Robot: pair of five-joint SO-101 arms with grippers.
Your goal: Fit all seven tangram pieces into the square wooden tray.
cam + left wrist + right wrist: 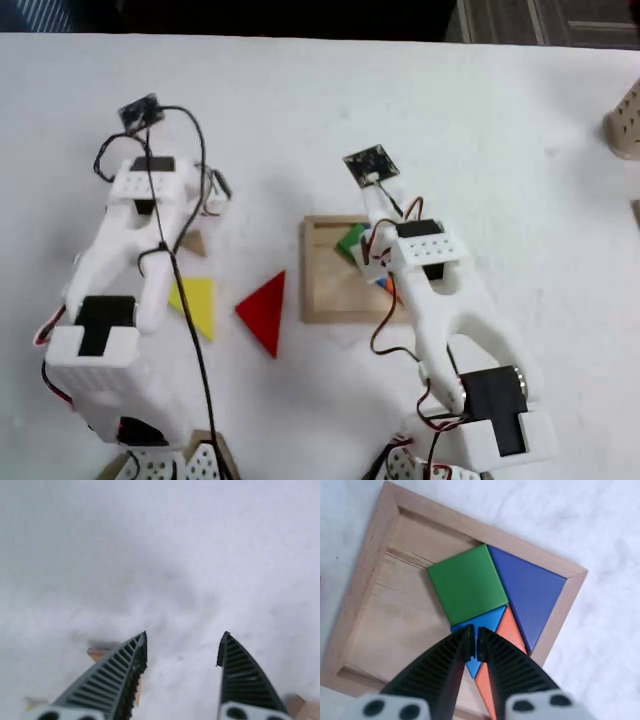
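The square wooden tray (365, 580) holds a green square (467, 585), a large dark blue triangle (530, 592), a small light blue triangle (489, 620) and an orange piece (512, 632), packed together at one corner. My right gripper (475, 636) is shut, its tips just above the light blue triangle; whether they touch it I cannot tell. In the high view the tray (318, 300) lies under the right arm. A red triangle (265, 310), a yellow triangle (195, 303) and a small tan piece (195, 242) lie on the table to its left. My left gripper (184, 636) is open over bare table, the tan piece (100, 654) beside one finger.
A pale wooden object (625, 120) stands at the table's far right edge. Cables hang from both arms, one across the yellow triangle. White tabletop stretches behind the tray and the arms.
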